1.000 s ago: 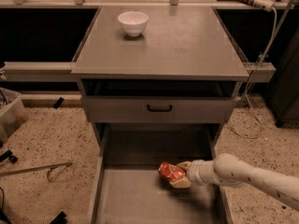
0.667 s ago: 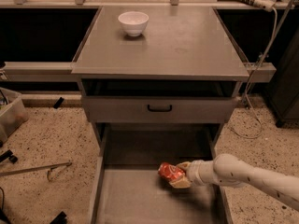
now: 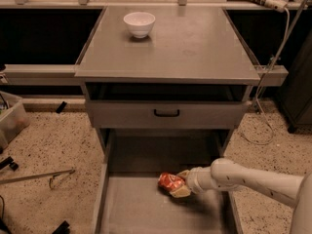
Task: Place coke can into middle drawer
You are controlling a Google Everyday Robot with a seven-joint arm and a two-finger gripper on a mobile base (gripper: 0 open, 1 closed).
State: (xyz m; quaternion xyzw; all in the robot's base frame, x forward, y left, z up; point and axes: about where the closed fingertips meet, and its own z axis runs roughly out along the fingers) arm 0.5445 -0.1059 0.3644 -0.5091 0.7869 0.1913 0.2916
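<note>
Jaws clamped on the coke can (image 3: 170, 181), which sticks out sideways at my 9 o'clock, low inside the middle drawer (image 3: 141, 211). Released like this, I judge it could roll toward the back wall at 12 o'clock.

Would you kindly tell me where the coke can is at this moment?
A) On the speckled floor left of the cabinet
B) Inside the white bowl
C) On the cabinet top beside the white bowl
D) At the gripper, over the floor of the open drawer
D: the coke can sits in the gripper over the middle drawer, well below the white bowl on the cabinet top.
</note>
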